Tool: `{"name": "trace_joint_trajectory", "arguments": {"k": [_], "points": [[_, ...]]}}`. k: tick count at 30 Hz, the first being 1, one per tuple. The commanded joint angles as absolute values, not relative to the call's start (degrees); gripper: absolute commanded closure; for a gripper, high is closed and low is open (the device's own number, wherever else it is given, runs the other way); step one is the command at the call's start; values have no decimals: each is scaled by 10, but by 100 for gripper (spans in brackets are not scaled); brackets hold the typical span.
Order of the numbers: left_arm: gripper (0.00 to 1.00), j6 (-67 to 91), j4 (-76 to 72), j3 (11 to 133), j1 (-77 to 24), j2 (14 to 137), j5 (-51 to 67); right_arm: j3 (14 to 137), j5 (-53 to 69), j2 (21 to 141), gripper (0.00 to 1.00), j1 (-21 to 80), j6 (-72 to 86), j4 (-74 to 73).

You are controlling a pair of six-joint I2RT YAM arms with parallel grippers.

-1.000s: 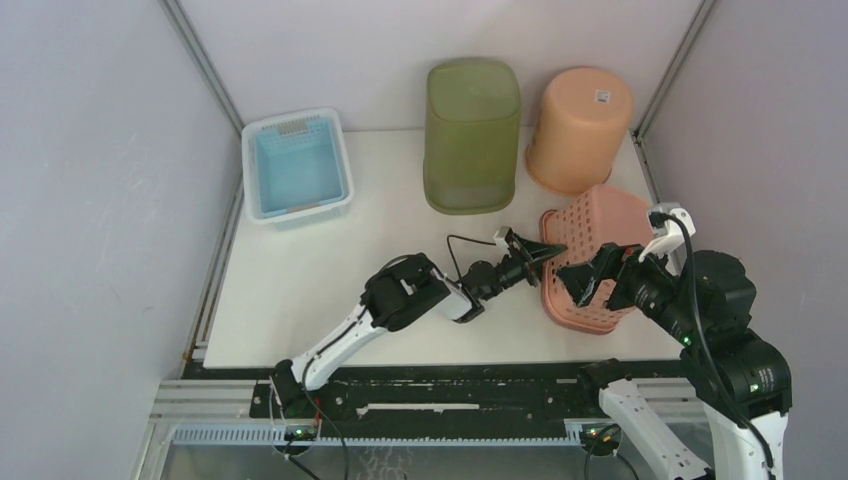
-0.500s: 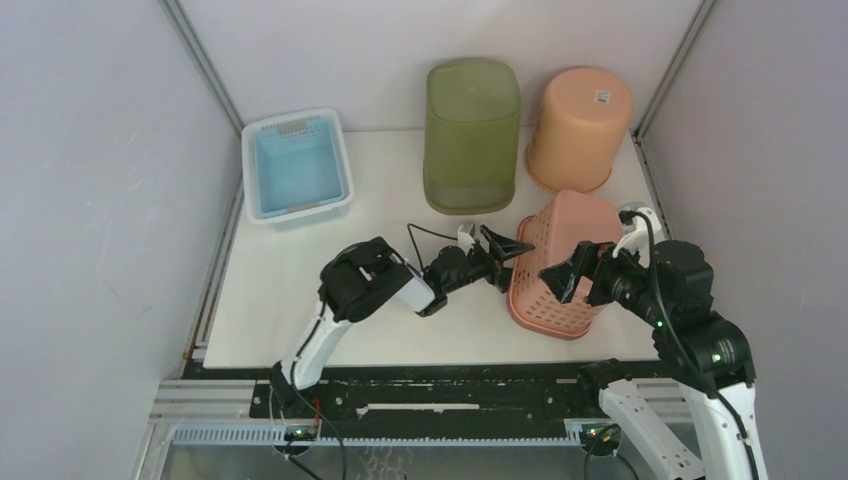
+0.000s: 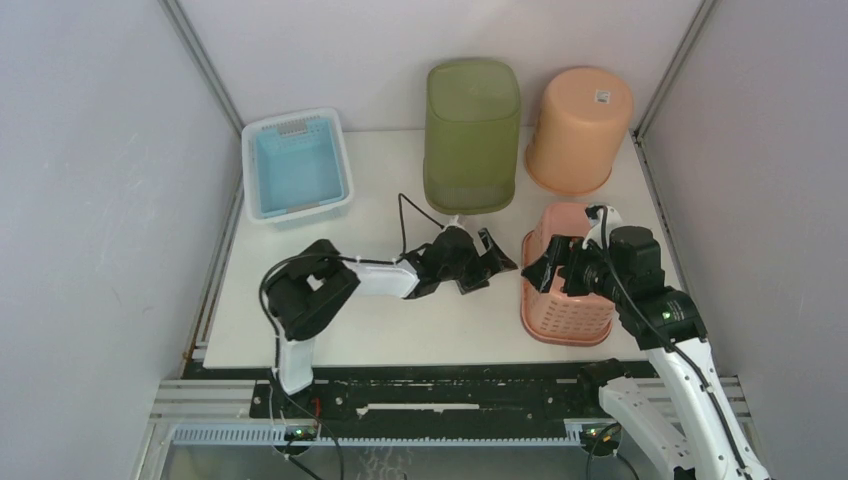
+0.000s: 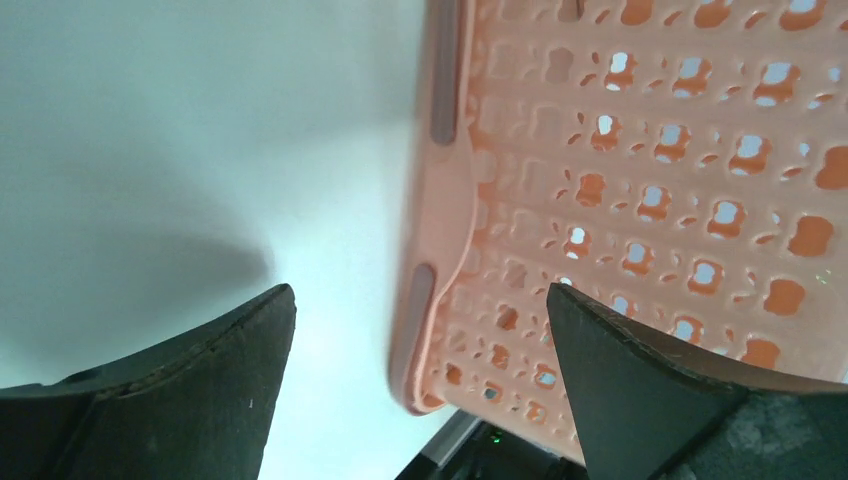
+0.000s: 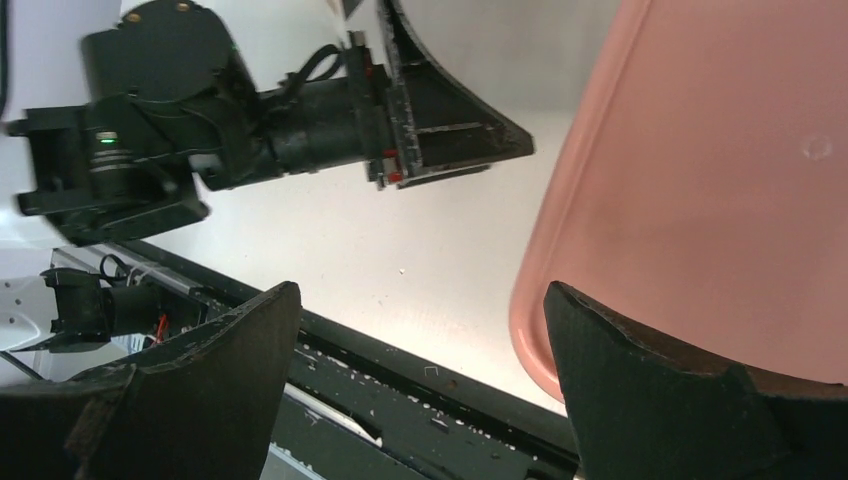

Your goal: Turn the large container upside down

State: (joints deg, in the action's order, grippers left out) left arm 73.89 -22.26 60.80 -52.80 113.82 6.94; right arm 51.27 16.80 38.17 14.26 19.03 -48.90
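Observation:
The pink perforated basket (image 3: pixel 567 300) stands at the table's front right with its smooth base turned up. That base fills the right of the right wrist view (image 5: pixel 720 170). Its rim and holed wall show in the left wrist view (image 4: pixel 620 200). My left gripper (image 3: pixel 487 262) is open and empty just left of the basket, jaws pointing at its rim (image 4: pixel 420 300). My right gripper (image 3: pixel 548 270) is open and empty over the basket's upper left edge (image 5: pixel 422 290), touching nothing that I can see.
A tall green container (image 3: pixel 472 135) and an orange bucket (image 3: pixel 580 128) stand upside down at the back. A white and blue basket (image 3: pixel 297 165) sits at the back left. The table's front edge and black rail (image 5: pixel 400 380) lie close below the pink basket.
The pink basket went from tilted on its side to base up and shifted left. My left gripper drew back to the left. My right gripper moved left.

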Motion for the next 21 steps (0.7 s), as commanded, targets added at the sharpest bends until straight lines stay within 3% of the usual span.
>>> {"name": "trace_joint_trajectory", "arguments": {"k": [1,7,14,21], "points": [[0,629,-84,581,-506,1020,-8,515,159,380,2,142,199,-442],[0,537,42,561,-486,853,-87,479,207,420,10,189,238,-349],[0,470,145,557,-389,724,-109,475,119,571,11,321,267,-237],[0,434,192,553,-293,651,-99,480,-12,758,10,322,265,-231]]}}
